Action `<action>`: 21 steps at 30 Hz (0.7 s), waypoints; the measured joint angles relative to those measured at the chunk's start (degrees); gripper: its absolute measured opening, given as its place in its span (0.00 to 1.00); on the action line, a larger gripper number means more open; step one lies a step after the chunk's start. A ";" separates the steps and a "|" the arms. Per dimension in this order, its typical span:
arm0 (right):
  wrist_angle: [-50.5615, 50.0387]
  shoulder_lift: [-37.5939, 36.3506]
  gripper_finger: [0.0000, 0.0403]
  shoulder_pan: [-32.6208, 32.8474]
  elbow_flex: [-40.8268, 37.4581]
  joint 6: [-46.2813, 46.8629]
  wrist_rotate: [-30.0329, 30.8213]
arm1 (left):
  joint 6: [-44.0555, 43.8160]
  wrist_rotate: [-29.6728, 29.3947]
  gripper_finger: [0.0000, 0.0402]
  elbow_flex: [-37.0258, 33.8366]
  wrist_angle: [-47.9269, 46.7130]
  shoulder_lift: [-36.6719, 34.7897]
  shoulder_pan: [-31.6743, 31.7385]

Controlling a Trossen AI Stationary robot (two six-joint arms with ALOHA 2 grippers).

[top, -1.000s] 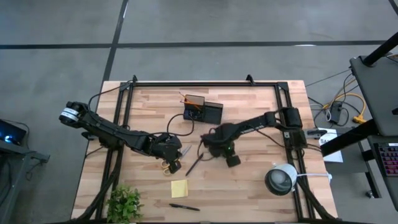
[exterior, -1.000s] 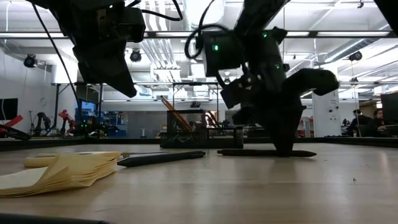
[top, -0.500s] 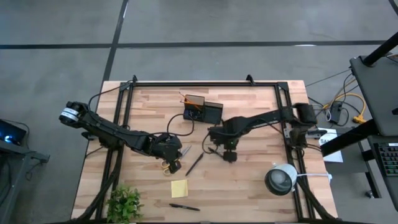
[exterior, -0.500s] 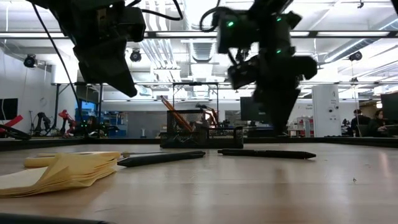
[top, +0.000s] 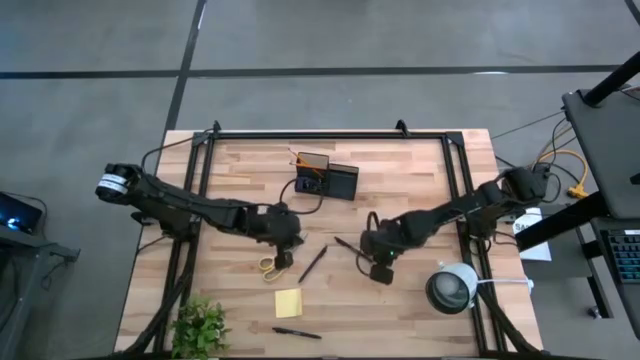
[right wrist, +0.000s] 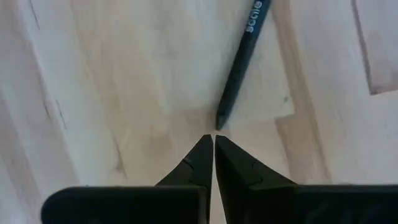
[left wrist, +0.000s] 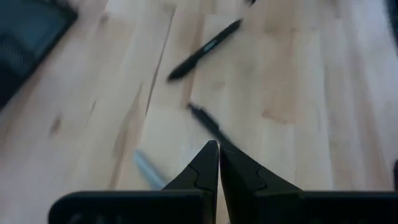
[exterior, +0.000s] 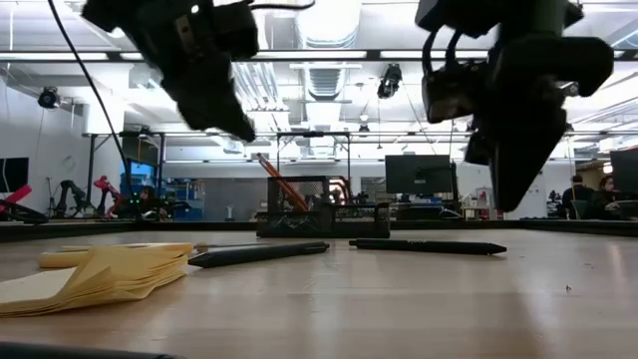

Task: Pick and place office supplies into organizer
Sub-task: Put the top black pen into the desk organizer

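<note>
My left gripper is shut and empty. It hangs above the yellow-handled scissors, and it also shows in the low view. My right gripper is shut and empty, raised off the table. Its tips stand just beyond one end of a black pen that lies flat. A second black pen lies between the arms. A third lies near the front edge. The yellow sticky-note pad lies flat. The dark organizer stands at the far middle, with an orange pencil leaning in it.
A green plant stands at the near left corner. A round grey-white lamp stands at the near right. Black frame rails run along the table's sides. Bare wood lies between the organizer and the pens.
My right gripper has risen off the black pen and gone toward the table's right and near edges. The pen stays flat where it was. My left gripper has risen, tipped, and shifted a little toward the far edge, away from the scissors.
</note>
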 joint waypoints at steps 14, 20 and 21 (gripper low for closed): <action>4.41 4.06 0.02 4.85 -0.52 12.77 12.96 | 15.93 14.37 0.00 0.00 4.99 0.00 10.79; 6.34 4.82 0.06 5.83 -0.52 15.01 10.61 | 16.66 15.33 0.00 0.00 5.30 0.00 15.20; 6.30 4.82 0.08 6.34 -0.52 14.79 10.16 | 17.42 15.33 0.00 0.00 5.33 0.00 15.54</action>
